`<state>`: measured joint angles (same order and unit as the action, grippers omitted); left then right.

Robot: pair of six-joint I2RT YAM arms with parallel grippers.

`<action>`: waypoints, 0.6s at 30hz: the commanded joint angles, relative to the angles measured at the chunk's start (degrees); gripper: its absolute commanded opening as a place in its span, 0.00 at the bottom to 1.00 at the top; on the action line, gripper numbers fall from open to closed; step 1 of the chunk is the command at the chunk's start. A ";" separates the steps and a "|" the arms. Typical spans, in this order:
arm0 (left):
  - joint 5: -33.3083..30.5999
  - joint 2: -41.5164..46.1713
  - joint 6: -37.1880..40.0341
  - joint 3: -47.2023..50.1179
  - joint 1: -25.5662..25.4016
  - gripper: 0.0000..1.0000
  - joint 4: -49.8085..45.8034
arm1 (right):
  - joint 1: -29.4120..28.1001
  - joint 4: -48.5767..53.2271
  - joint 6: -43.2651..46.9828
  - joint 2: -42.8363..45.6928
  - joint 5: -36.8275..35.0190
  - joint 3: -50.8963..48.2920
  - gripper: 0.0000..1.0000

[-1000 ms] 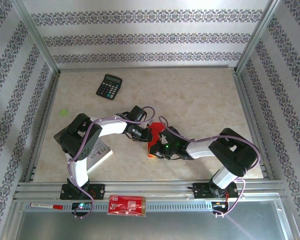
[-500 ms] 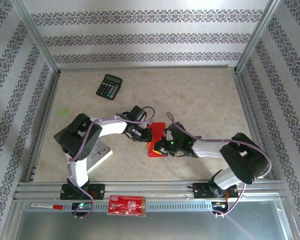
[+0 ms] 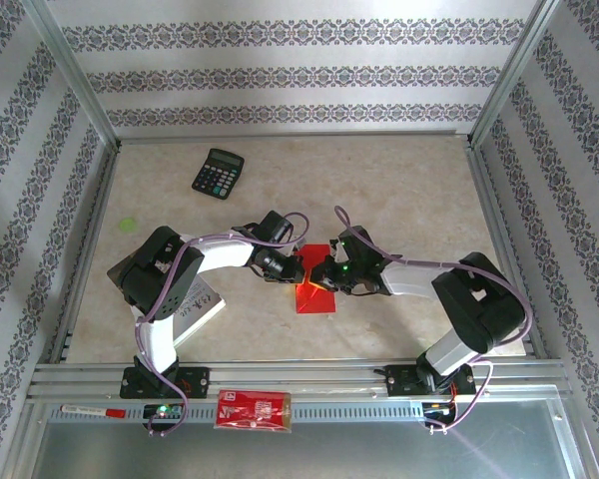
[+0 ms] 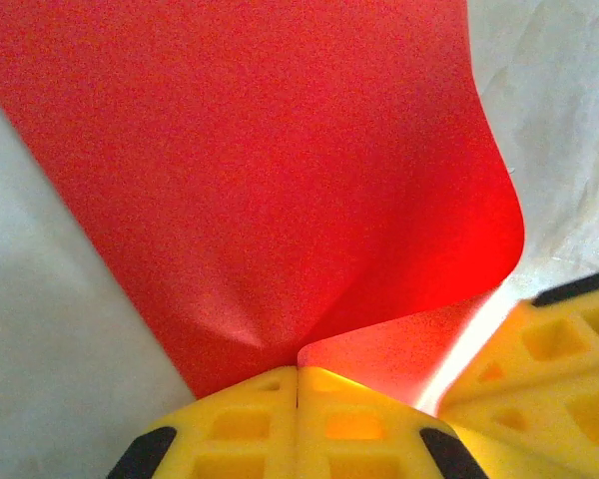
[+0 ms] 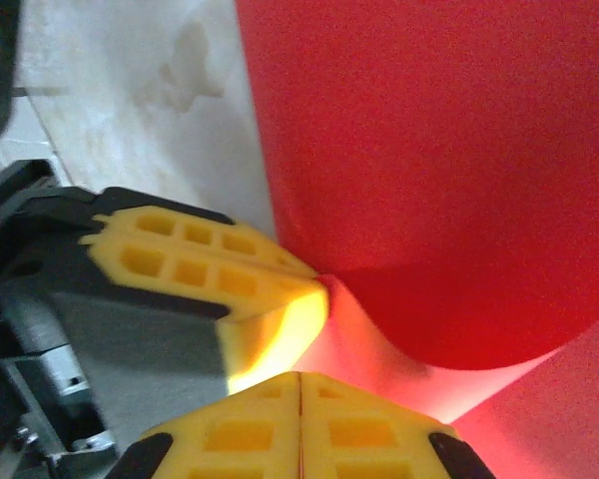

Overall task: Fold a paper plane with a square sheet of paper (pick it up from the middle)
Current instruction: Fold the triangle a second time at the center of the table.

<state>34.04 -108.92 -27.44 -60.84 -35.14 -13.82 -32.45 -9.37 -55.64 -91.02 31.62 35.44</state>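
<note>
1. Top external view: we see the left gripper (image 3: 288, 267) and the right gripper (image 3: 321, 275) tip to tip over the square sheet of paper (image 3: 314, 299), which spreads beneath and between them.
2. We see the left gripper's fingers pressed together, pinching a puckered edge of the sheet.
3. From that pinch, one straight edge runs away to the left, and the right side curls over in a rounded loop.
4. The right gripper's fingers are closed together at the curl. We cannot tell whether paper sits between them.
5. Beyond both grippers the table (image 3: 409, 190) is mostly bare. The calculator (image 3: 218, 173) lies well beyond the left gripper.
</note>
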 commanded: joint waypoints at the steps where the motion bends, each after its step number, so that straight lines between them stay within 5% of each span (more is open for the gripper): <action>1: -8.22 -4.10 1.31 1.51 -0.02 0.00 -4.98 | 0.93 2.21 3.00 -1.59 -0.06 1.45 0.07; 18: -7.59 -2.94 1.34 -0.60 -0.05 0.00 -6.10 | 2.48 3.62 6.33 -6.09 -1.07 0.62 0.07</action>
<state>33.82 -109.06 -27.44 -61.56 -35.18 -14.87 -30.83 -7.49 -50.94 -95.24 32.05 36.18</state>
